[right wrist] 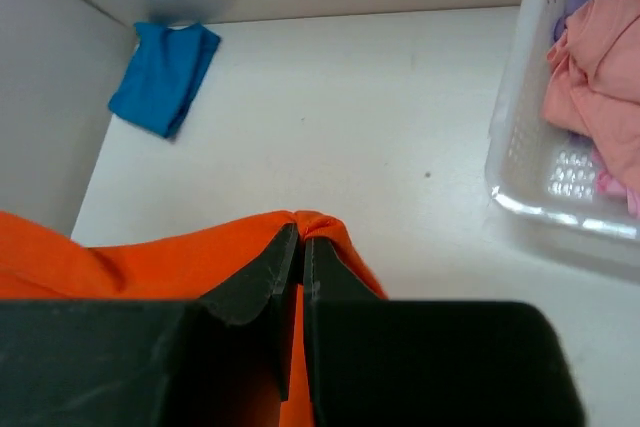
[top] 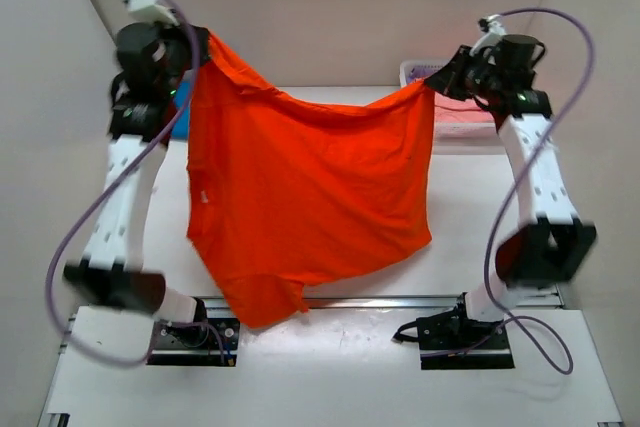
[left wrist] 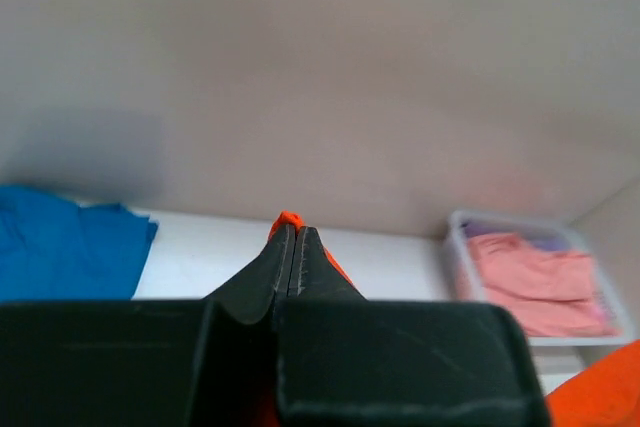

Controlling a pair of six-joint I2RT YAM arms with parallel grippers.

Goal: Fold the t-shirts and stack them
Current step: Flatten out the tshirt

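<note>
Holding the orange shirt (top: pixel 310 197) up above the worktop (top: pixel 470 207), spread like a banner to the left of the basket (right wrist: pixel 520 162). Pinched at one top corner by the left pincer (top: pixel 203 44), well away from the basket, and at the other top corner by the right pincer (top: pixel 436 82), just in front of the basket. Both clamped tight in the wrist views, jaws together, with only a sliver of orange cloth showing at the left tips and a broad stretch of it at the right. Sagging in the middle between the two grips and hanging down toward the arm bases, on the side of the worktop away from the basket. Hard to tell from above whether the lowest fold is touching the near rail or just clear of it.

Long axis running from the grips down to the near edge; held edge lying crosswise, pincer to pincer. Neither arm nearer, one corner each. So a next move resting, by this reading, on both arms travelling together: lowering the cloth flat onto the bare worktop left of the basket, top edge taut, before any fold.

Further out, a blue shirt (right wrist: pixel 165 72) lying compact in the back corner, well apart from the basket. Inside the basket, pink shirts (right wrist: pixel 600 57) in a crumpled heap, not yet folded. Early in the task, then.
</note>
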